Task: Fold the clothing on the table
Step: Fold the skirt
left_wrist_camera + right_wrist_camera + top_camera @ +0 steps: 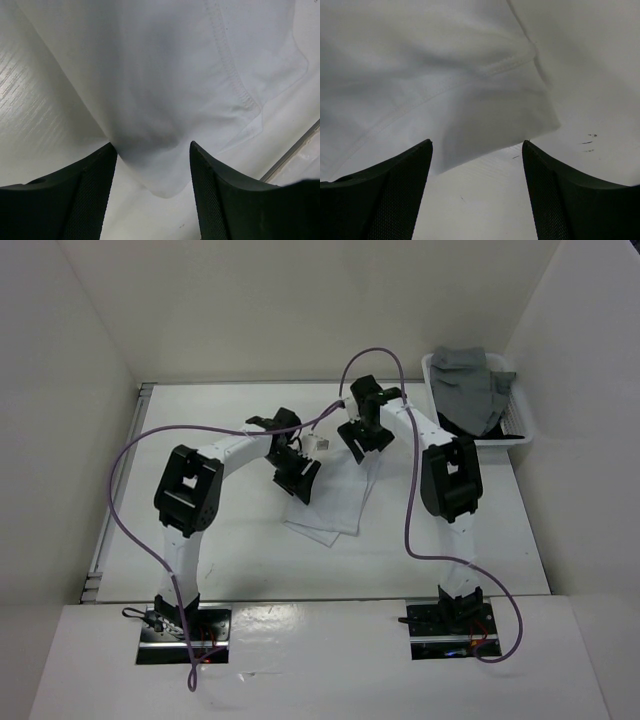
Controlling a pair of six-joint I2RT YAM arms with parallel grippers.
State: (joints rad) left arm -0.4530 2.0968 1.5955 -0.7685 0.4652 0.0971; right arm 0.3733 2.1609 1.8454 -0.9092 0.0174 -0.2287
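Lying just beyond the middle of the matte white worktop [230, 550], the plain white thin fabric clothing [335, 508] looks partly folded between the two arms. The left tool [297, 480] hovers over its left side with jaws spread wide around a rounded folded corner, not pinching it, probably lined up to take that corner. The right tool [365, 437] stands equally wide over a stitched hem corner, holding nothing. In the far right corner, a white plastic basket [522, 436] keeps grey cloth [468, 380] aside.
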